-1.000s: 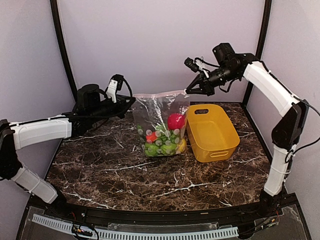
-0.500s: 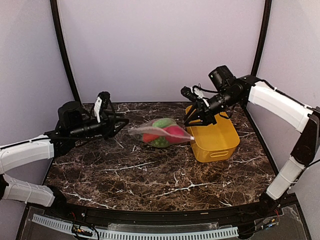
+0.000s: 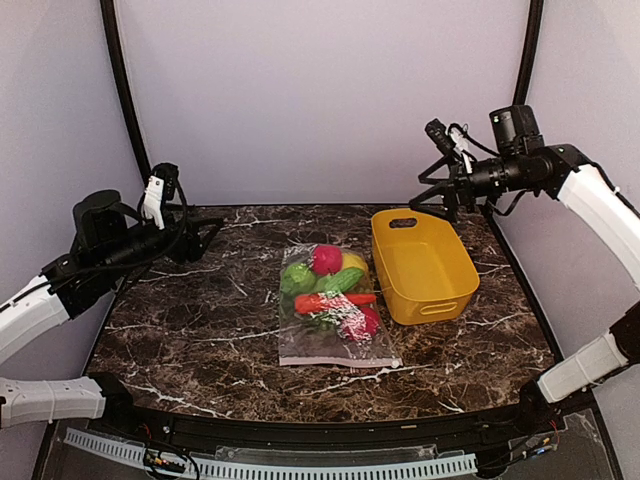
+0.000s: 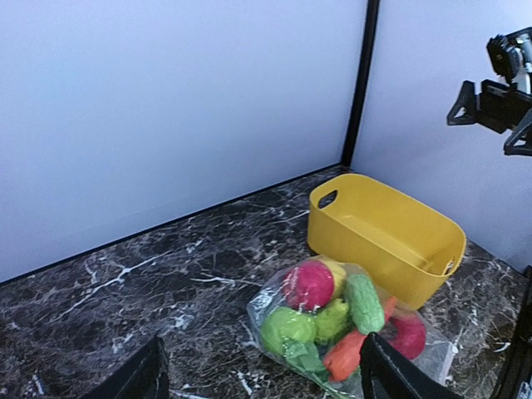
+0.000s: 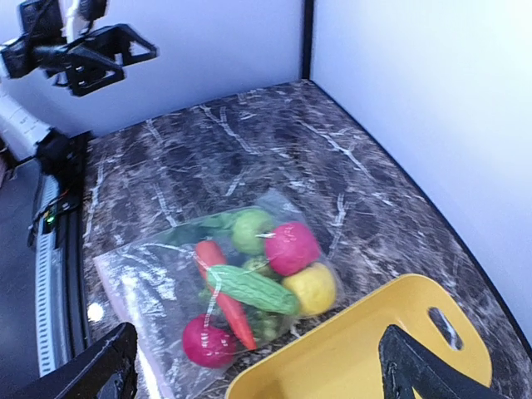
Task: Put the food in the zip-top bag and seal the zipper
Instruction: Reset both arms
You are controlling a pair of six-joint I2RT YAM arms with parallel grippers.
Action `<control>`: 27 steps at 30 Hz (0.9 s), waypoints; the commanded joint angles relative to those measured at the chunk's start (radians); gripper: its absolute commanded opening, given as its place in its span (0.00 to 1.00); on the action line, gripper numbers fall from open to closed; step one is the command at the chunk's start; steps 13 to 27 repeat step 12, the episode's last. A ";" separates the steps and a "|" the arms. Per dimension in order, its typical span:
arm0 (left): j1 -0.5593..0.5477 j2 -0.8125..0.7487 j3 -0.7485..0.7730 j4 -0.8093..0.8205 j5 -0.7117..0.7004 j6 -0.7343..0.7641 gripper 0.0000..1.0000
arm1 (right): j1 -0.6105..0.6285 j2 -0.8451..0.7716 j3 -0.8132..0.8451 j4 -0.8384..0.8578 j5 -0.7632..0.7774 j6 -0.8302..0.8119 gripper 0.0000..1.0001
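The zip-top bag (image 3: 335, 335) lies flat on the marble table with the food (image 3: 327, 285) inside it: red and green round pieces, a yellow one, a green cucumber and a carrot. Its zipper (image 3: 340, 361) is the pale strip along the near edge. No gripper touches the bag. My left gripper (image 3: 200, 233) hovers at the back left, open and empty, with the bag (image 4: 349, 324) ahead of its fingers (image 4: 137, 378). At the back right, above the basket, my right gripper (image 3: 432, 196) is open and empty too, looking down on the bag (image 5: 216, 283).
A yellow plastic basket (image 3: 447, 290) stands right of the bag, almost touching it, with nothing in it. Grey walls and black corner posts close in the back and sides. A black rail runs along the near table edge.
Both grippers opened and let go of the bag they held up by its top edge. The bag dropped and now lies flat. Both arms pulled back toward the sides.
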 commanded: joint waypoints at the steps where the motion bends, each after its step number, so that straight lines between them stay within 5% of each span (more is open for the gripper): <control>1: 0.001 0.086 0.126 -0.175 -0.248 0.019 0.86 | -0.051 0.007 0.003 0.136 0.268 0.191 0.99; 3: 0.001 0.117 0.176 -0.212 -0.290 0.032 0.97 | -0.070 -0.014 -0.006 0.164 0.338 0.208 0.99; 8: 0.001 0.164 0.266 -0.270 -0.369 0.070 0.99 | -0.125 -0.086 -0.055 0.287 0.526 0.249 0.99; 27: 0.001 0.175 0.283 -0.271 -0.363 0.112 0.99 | -0.151 -0.080 -0.073 0.289 0.481 0.272 0.99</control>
